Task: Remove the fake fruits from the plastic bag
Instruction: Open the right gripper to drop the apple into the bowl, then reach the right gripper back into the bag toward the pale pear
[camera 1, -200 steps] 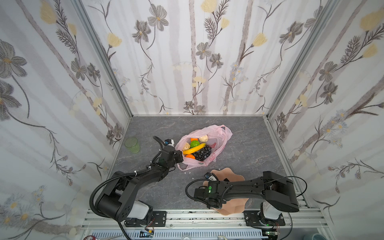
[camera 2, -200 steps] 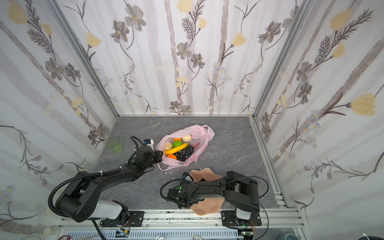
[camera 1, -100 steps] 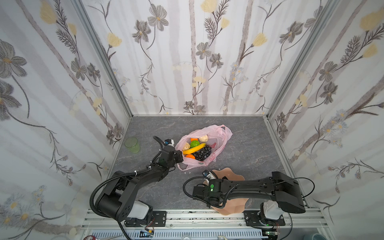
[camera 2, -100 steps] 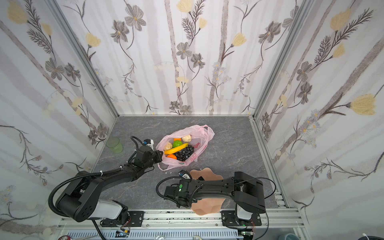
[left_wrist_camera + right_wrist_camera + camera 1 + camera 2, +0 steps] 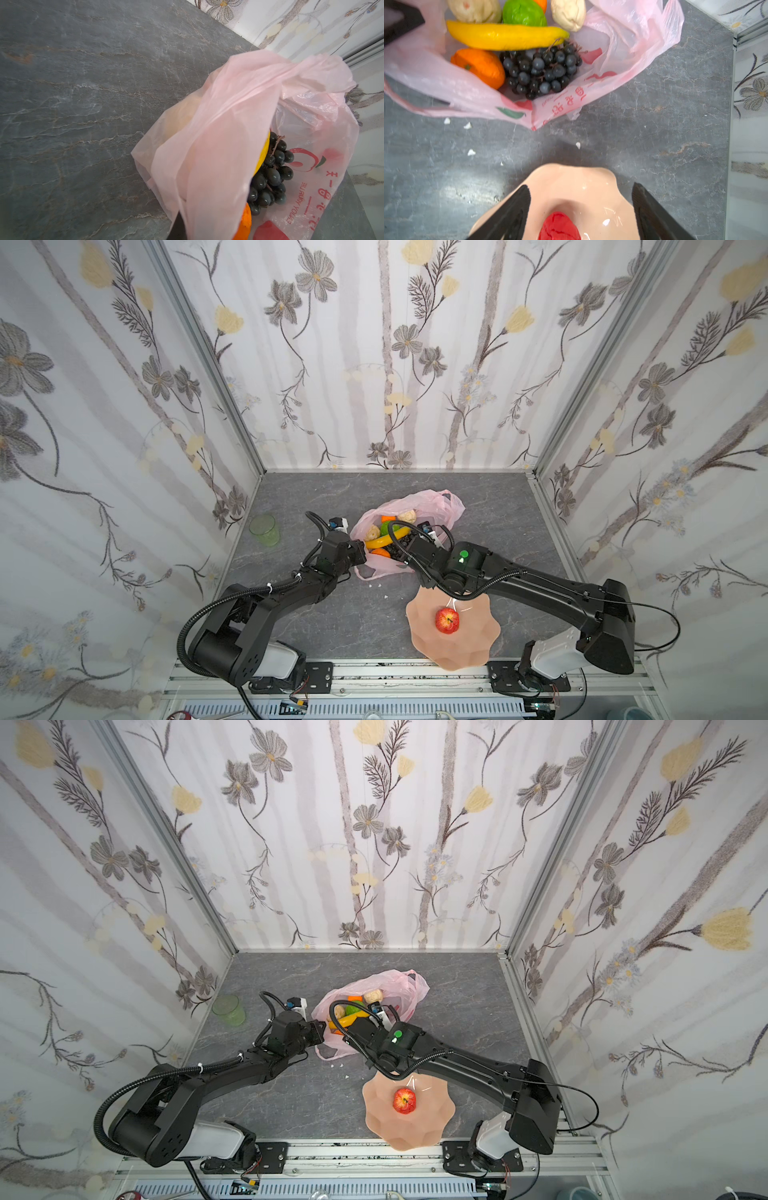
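The fake fruits (image 5: 388, 531) mostly lie heaped in the plastic bag (image 5: 432, 506) on the worktop (image 5: 316, 497). The banana (image 5: 504, 36) lies across the heap, with the grape bunch (image 5: 542, 70) and an orange (image 5: 481, 64) on the side nearer the right tool (image 5: 580, 186) and a green fruit (image 5: 523, 13) and pears (image 5: 569, 13) beyond. Only the apple (image 5: 447, 619) is out, on the plate (image 5: 465, 647) that shows between that tool's fingers in the right wrist view. The right tool is spread and empty. The left tool (image 5: 360, 558) is pressed together on the bag's rim, pinching thin film. Reaching in, the right tool could catch the bag's near wall, which laps the orange, and grab plastic along with the fruit. The glossy banana may slip, and a hard pull against the left pinch could tear the film.
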Tool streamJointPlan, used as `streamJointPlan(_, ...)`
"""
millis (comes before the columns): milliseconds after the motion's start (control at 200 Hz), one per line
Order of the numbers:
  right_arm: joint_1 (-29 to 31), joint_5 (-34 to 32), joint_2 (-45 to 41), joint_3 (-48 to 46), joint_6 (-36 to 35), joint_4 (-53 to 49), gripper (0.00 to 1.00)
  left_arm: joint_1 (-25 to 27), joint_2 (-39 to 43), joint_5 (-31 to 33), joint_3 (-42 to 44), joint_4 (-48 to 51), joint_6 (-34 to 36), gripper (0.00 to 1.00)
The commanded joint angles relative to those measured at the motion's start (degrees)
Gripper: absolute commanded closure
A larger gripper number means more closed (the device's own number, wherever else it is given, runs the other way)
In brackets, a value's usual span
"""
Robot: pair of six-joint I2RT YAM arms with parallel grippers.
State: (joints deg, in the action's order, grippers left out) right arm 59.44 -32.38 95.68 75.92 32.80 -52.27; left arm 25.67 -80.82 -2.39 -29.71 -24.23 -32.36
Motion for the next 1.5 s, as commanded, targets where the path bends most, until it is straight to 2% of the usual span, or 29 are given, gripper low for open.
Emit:
streamJointPlan(0,-4.6,4.0,2.7,2.5,-8.6,10.4,0.25,-0.1,0.1,0.4,-0.2,-1.7,0.2,0.88)
streamJointPlan(155,-11.8,12.4,9.6,6.6,-12.2,17.4,0.32,-0.1,0.0,0.2,-0.2,-1.6,0.2,0.88)
streamJointPlan(365,-18.4,18.1,20.1,12.5,-14.6,22.0,0.40,0.0,0.9,-0.5,-0.1,-1.4,-0.1,0.88)
streamJointPlan(769,-22.3,23.6,33.7,23.6,-16.4,25.1,0.46,0.0,0.6,-0.1,-0.2,-1.4,0.2,0.88)
streamJointPlan(1059,-23.3,23.5,40.6,31.2,-17.0,23.4,0.45,0.0,0.5,0.6,-0.1,-1.2,0.4,0.88)
streamJointPlan(1499,-24.1,20.9,46.0,36.8,-18.6,22.9,0.28,-0.1,0.7,0.6,-0.1,-1.2,0.5,0.88)
